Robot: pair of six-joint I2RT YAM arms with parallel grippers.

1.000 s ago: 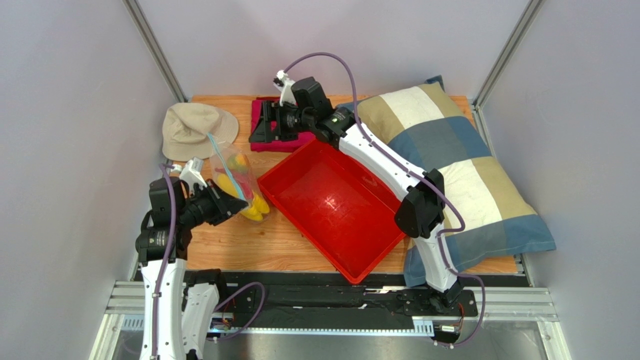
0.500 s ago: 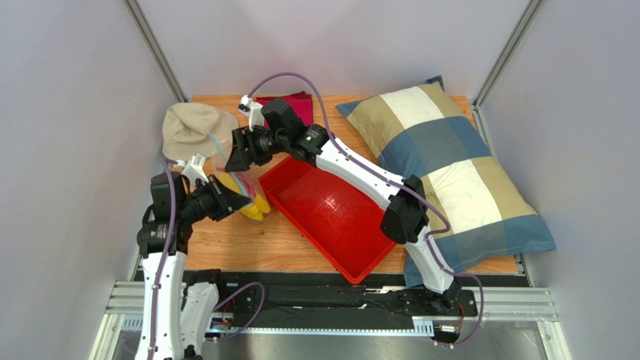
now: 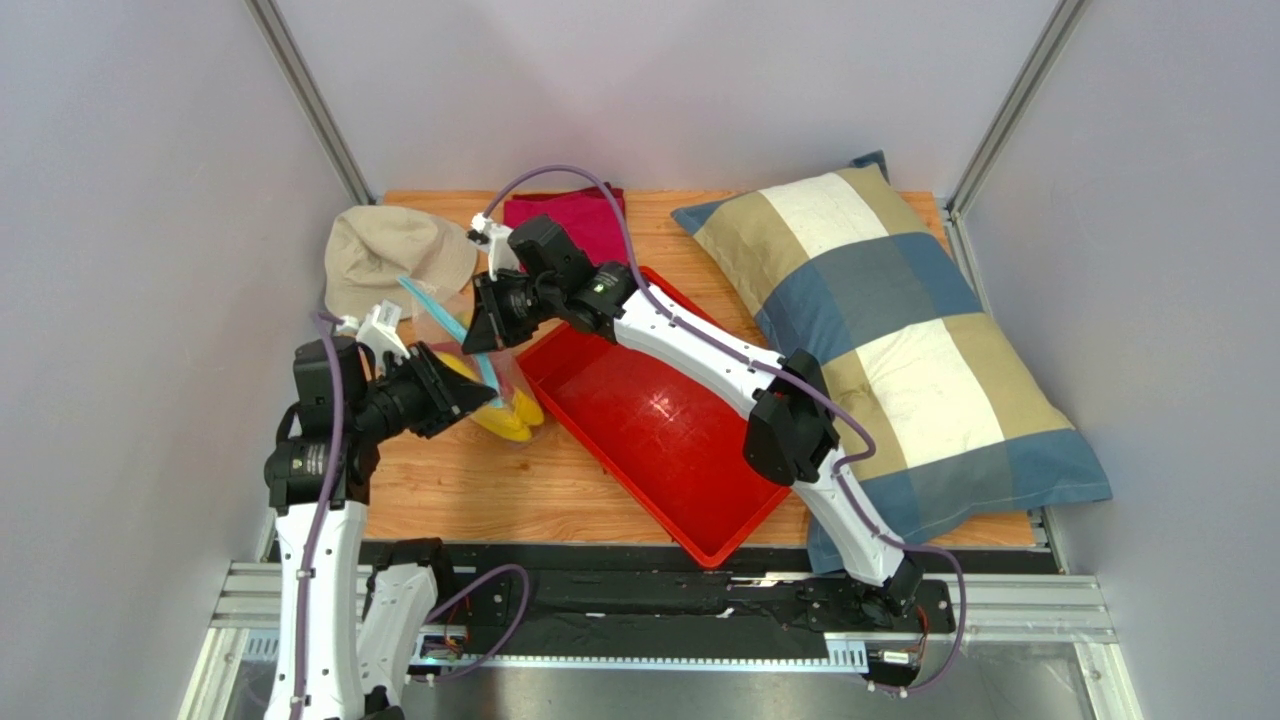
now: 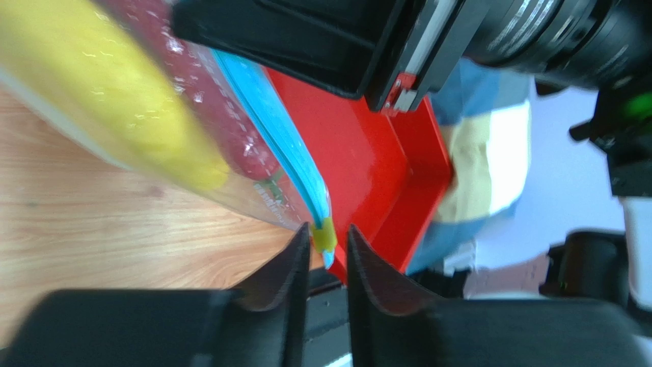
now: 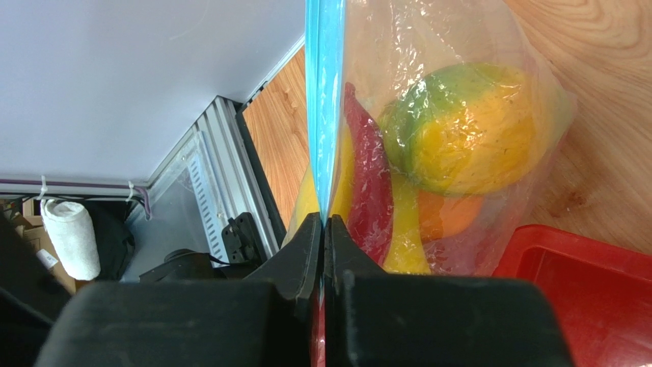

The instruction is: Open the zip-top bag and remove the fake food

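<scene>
The zip-top bag (image 3: pixel 484 378) stands on the wood between my two grippers, with its teal zip strip (image 3: pixel 433 315) (image 5: pixel 324 92) uppermost. Inside it show the fake food: a green-orange mango (image 5: pixel 467 130), a red chilli (image 5: pixel 367 183), a yellow banana (image 4: pixel 115 84) and an orange (image 5: pixel 451 218). My right gripper (image 5: pixel 323 222) (image 3: pixel 478 336) is shut on the zip strip from the far side. My left gripper (image 4: pixel 329 241) (image 3: pixel 481 399) is at the strip's near end. Its jaws stand a little apart, and the yellow-green slider tab (image 4: pixel 325 235) lies loose between them.
A red tray (image 3: pixel 676 435) lies just right of the bag, its corner close to my left fingers. A beige hat (image 3: pixel 376 255) sits behind the bag, a maroon cloth (image 3: pixel 586 218) at the back and a large checked pillow (image 3: pixel 902 330) on the right.
The right arm swung left from the maroon cloth to the bag and shut on the zip strip. The left gripper's jaws parted from the strip's end.
</scene>
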